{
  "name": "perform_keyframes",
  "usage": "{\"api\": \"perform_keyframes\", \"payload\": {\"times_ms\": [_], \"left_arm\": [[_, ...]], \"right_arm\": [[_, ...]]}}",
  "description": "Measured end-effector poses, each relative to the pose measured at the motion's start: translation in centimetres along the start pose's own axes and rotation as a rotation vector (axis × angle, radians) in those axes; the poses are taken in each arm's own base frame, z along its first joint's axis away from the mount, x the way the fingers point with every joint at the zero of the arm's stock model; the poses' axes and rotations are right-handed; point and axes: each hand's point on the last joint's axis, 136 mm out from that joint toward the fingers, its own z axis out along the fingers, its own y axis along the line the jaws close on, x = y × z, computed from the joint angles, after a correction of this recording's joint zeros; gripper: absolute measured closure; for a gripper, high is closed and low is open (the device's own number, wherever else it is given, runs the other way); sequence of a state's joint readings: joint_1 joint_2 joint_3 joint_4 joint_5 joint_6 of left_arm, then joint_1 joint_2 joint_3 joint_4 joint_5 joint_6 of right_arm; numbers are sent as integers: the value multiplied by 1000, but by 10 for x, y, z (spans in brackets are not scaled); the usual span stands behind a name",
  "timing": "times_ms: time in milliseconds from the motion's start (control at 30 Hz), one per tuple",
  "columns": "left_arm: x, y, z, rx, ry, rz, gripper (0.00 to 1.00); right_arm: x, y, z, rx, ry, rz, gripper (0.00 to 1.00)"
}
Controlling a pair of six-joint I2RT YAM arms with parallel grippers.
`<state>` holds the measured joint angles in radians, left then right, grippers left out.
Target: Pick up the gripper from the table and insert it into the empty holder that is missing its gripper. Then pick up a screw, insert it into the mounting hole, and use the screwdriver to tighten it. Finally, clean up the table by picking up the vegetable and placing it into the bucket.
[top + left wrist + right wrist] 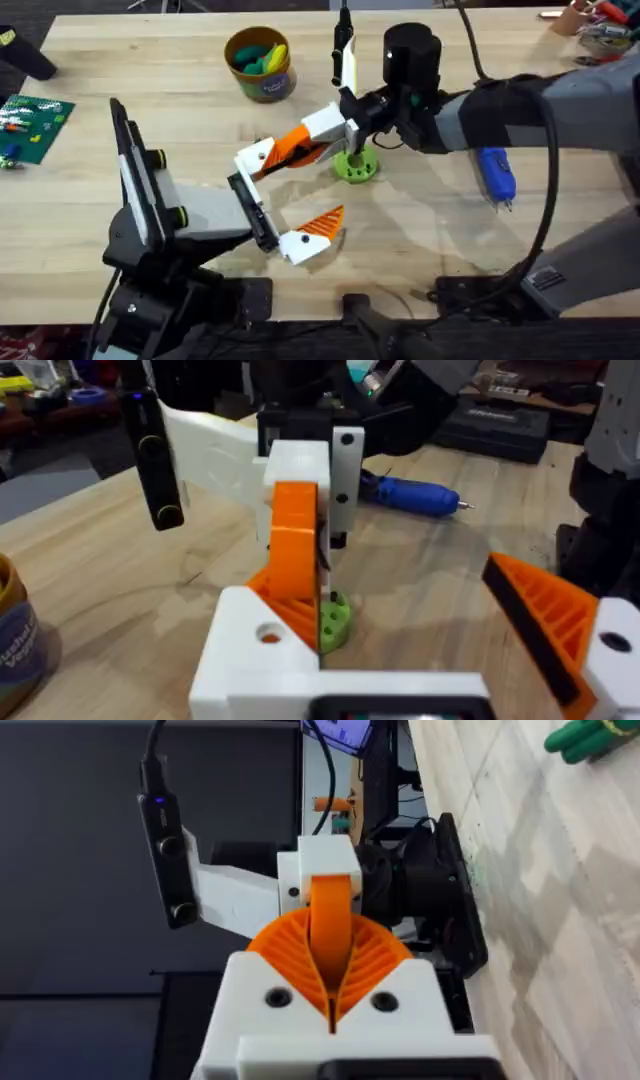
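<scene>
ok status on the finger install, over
right gripper shut on the gripper, holding it at the holder's open end. screwdriver lying apart, untouched. green ring close beside, not blocking.

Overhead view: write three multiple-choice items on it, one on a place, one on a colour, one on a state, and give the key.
1. Where is the blue screwdriver?
A. In the bucket
B. Lying on the table, to the right of the green ring
C. Held by the left arm

2. What colour is the bucket?
A. Red
B. White
C. Yellow

3. What is the state of the right gripper?
A. Shut on the loose orange gripper
B. Open above the bucket
C. Shut on the screwdriver

Key:
1 B, the screwdriver lies flat on the wood beside the right arm.
2 C, the tub's rim and wall are yellow.
3 A, the right wrist view shows its fingers closed on the orange piece.
</scene>
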<state>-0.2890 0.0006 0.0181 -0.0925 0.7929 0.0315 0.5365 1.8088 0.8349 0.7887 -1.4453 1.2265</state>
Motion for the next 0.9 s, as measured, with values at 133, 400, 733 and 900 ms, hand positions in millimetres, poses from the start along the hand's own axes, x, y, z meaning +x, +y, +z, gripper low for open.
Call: {"api": "perform_keyframes", "payload": {"times_ms": [133, 400, 733, 900], "left_arm": [[0, 0, 0, 0, 0, 0, 15], [0, 0, 0, 0, 0, -1, 15], [1, -14, 0, 81, 2, -5, 14], [1, -22, -1, 126, 3, -7, 14]], "right_arm": [[0, 0, 0, 0, 0, 1, 984], [0, 0, 0, 0, 0, 3, 984], [7, 3, 14, -4, 40, -9, 339], [11, 6, 21, -8, 64, -15, 9]]}}
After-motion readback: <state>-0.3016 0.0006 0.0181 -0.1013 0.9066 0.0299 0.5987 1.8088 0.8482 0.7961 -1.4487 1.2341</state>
